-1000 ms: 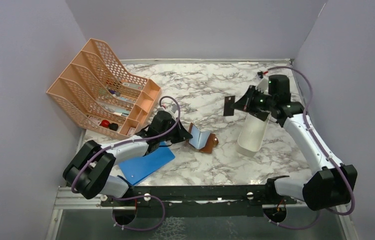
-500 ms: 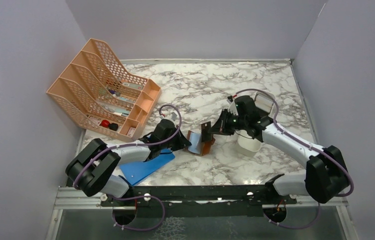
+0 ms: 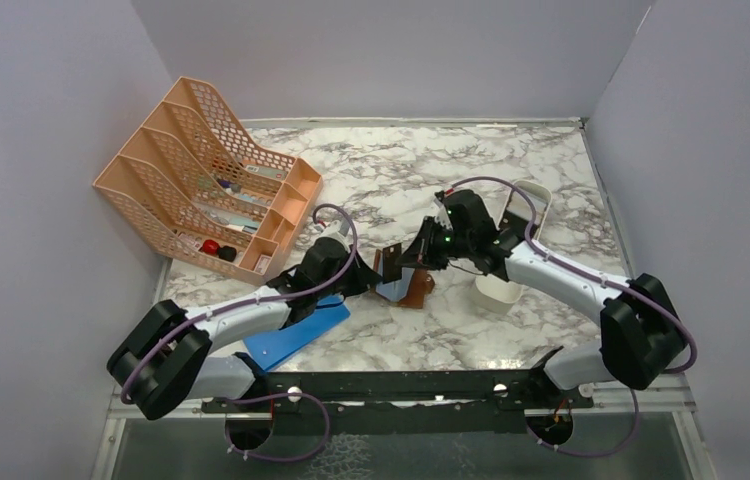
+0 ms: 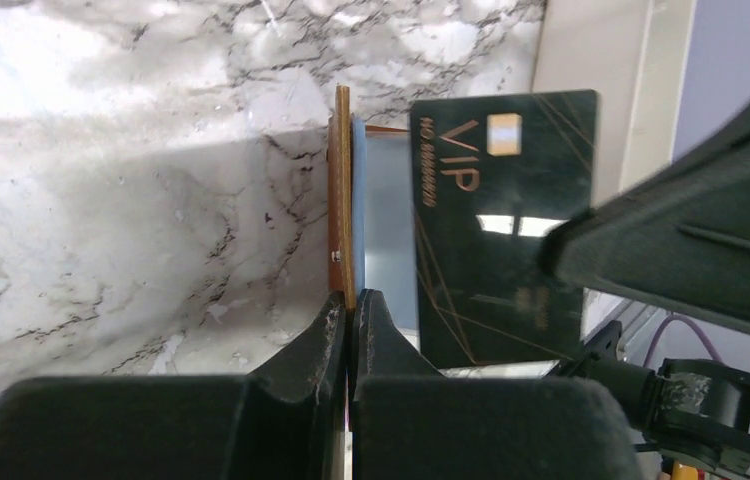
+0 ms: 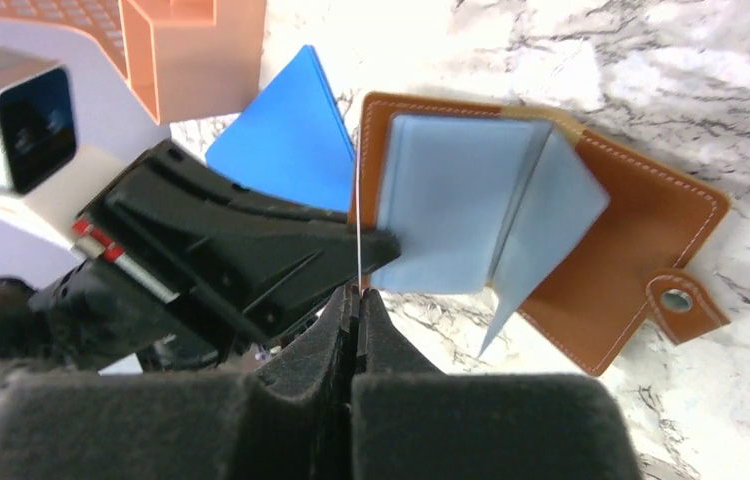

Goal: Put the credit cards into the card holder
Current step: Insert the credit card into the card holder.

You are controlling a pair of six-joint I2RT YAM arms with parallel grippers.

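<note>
The card holder (image 3: 413, 288), a brown leather wallet with a snap tab (image 5: 676, 300), lies open on the marble, showing pale blue sleeves (image 5: 471, 195). My left gripper (image 3: 369, 272) is shut on its left flap (image 4: 340, 190) and holds that flap upright. A black credit card (image 4: 501, 220) marked VIP is pinched in my shut right gripper (image 3: 403, 258). It stands just to the right of the raised flap, over the sleeves. In the right wrist view the card shows only as a thin edge (image 5: 359, 255) above the right gripper (image 5: 356, 292).
An orange mesh rack (image 3: 206, 180) with small items stands at the back left. A bright blue flat board (image 3: 296, 330) lies under the left arm. A white oblong tray (image 3: 496, 292) sits partly under the right arm, right of the wallet.
The right arm has swung left and down from above the white tray, carrying the black card to the wallet. The left gripper has kept hold of the flap and shifted slightly.
</note>
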